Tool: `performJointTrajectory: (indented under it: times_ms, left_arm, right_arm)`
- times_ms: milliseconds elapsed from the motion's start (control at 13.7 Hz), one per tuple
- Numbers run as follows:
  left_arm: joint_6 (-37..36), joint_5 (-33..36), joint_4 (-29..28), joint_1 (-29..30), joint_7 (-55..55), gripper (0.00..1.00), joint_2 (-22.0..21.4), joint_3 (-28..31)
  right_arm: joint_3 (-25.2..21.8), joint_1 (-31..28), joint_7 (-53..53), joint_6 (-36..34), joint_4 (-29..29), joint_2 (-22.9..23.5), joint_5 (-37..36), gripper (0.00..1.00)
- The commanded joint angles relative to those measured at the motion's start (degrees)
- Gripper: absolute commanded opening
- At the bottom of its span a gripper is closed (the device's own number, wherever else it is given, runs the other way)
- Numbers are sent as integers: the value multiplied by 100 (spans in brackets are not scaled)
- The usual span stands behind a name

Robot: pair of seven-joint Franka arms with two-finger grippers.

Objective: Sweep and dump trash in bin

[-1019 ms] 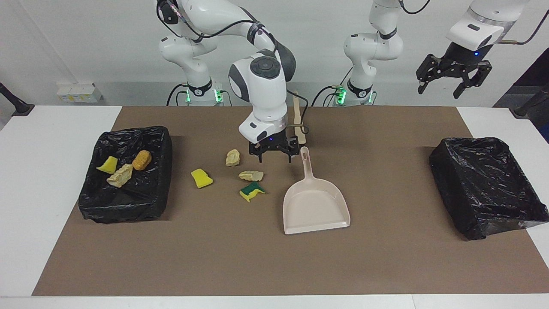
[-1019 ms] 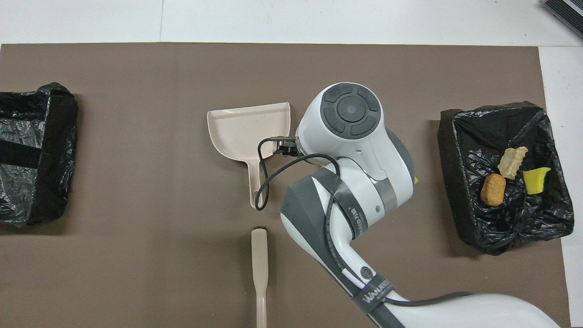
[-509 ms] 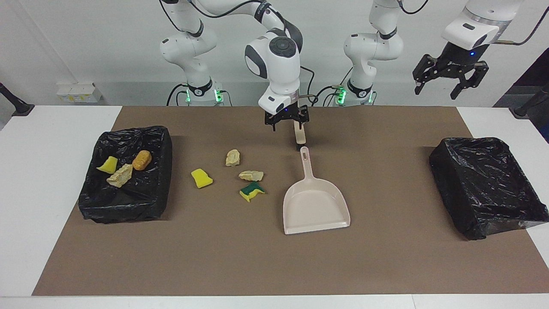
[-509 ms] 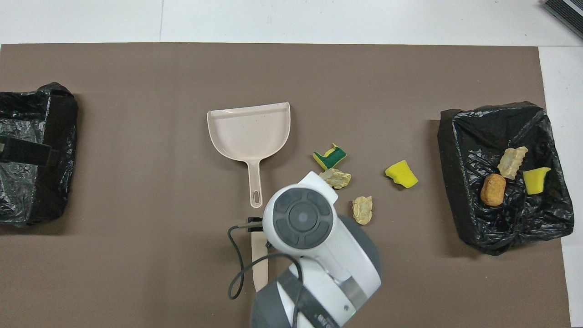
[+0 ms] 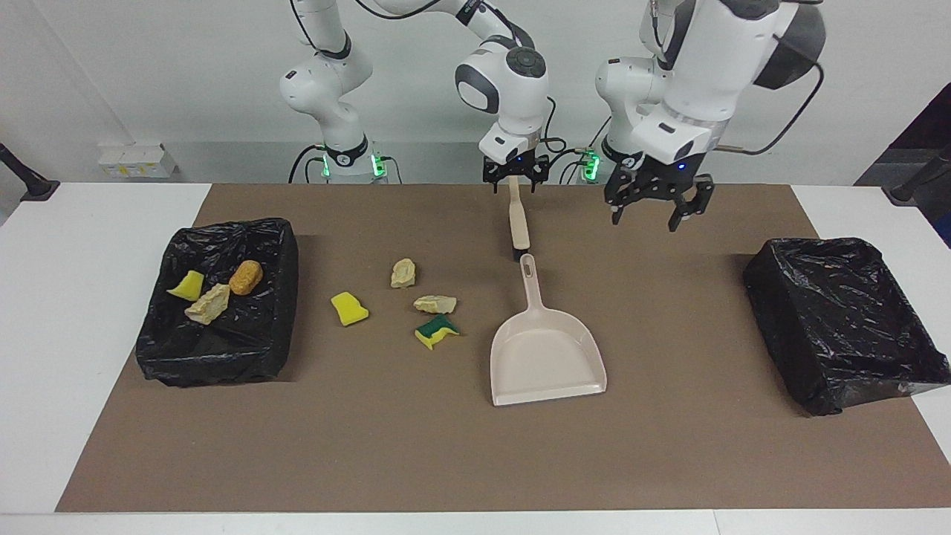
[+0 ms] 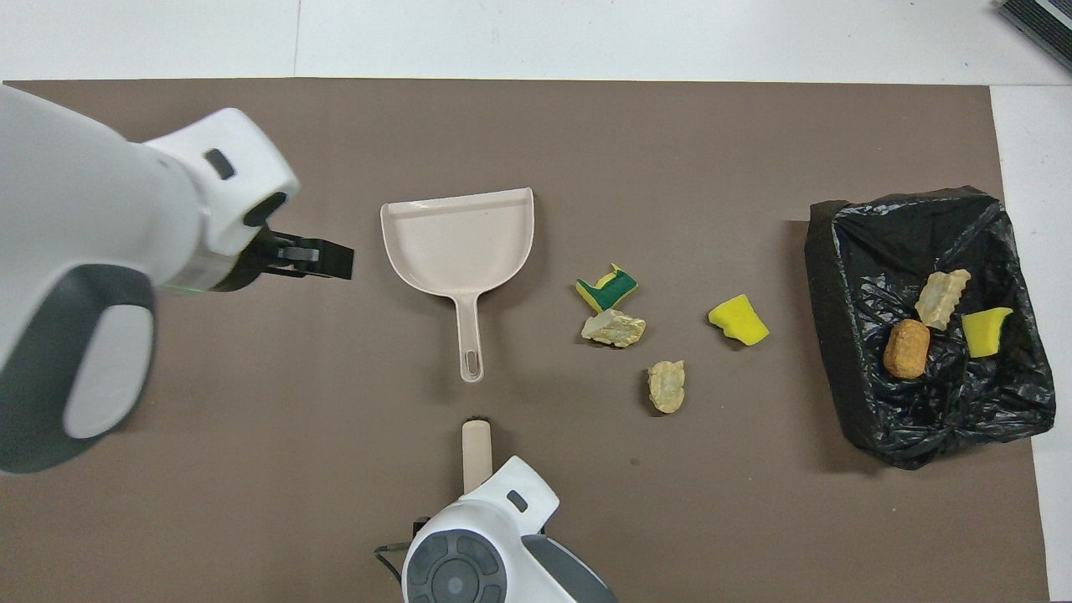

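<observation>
A brown mat covers the white worktop, with a pale wall rising at the robots' end. Landmark: the beige dustpan. Toward the right arm's end of it, four pieces of trash lie on the mat; three more sit in the black-lined bin. The right gripper is over the brush handle; whether its jaws grip I cannot tell. The left gripper hangs with wide jaws, holding nothing.
</observation>
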Motion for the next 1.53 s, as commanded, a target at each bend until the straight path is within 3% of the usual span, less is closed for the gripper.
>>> performJointTrajectory:
  times_ms: [0, 291, 655, 873, 946, 1164, 1455]
  left_arm:
    - [689, 7, -635, -110, -325, 100, 115, -253]
    - [1629, 59, -1093, -619, -966, 100, 712, -333]
    - [2473, 68, -1804, -813, -1318, 100, 801, -377]
    - [2537, 86, -1867, -866, -1415, 99, 828, -377]
    - [2545, 208, -1867, -910, -1528, 97, 880, -377]
    - [2633, 455, -1876, -1033, -1828, 93, 951, -386]
    - [2773, 473, -1885, -1147, -1977, 82, 1109, -386]
  right_arm:
    - [-32, 218, 212, 386, -238, 211, 101, 85]
    - [3, 245, 125, 299, -317, 133, 301, 68]
    - [12, 368, -191, 62, -439, 36, 777, 60]
    - [12, 386, -438, 26, -633, -78, 1006, 55]
    - [12, 386, -438, -52, -633, -78, 1006, 47]
    - [3, 368, -421, -123, -564, -43, 1006, 0]
    - [-14, 176, -411, -211, -536, -51, 1006, 0]
